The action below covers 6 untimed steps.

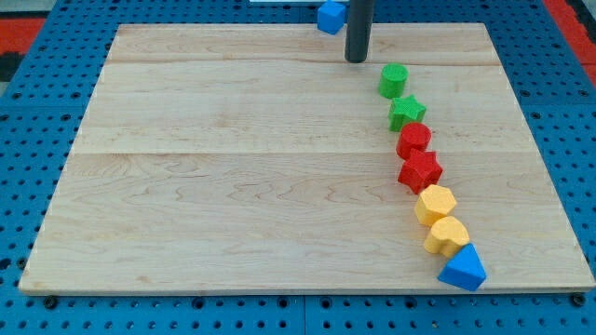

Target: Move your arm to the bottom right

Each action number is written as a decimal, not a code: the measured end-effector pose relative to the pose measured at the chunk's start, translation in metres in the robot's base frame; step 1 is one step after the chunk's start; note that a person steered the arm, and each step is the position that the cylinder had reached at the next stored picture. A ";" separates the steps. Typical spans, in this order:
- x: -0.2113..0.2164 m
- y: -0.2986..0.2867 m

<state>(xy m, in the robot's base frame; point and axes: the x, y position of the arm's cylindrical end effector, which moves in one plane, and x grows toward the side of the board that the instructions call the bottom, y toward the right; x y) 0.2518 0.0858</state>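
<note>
My tip (357, 60) rests on the wooden board (233, 167) near the view's top, right of centre. A blue block (331, 16) sits just to its upper left at the board's top edge. A green round block (394, 80) lies just to the tip's lower right. From there a line of blocks runs toward the view's bottom right: a green star (407, 113), a red round block (413, 140), a red star (420, 171), a yellow hexagon (435, 204), a yellow heart-like block (447, 235), and a blue triangle (464, 269).
The board lies on a blue pegboard surface (37, 112) that surrounds it on all sides. Red patches show at the view's top left corner (19, 23) and top right corner (573, 19).
</note>
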 end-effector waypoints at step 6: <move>0.139 0.252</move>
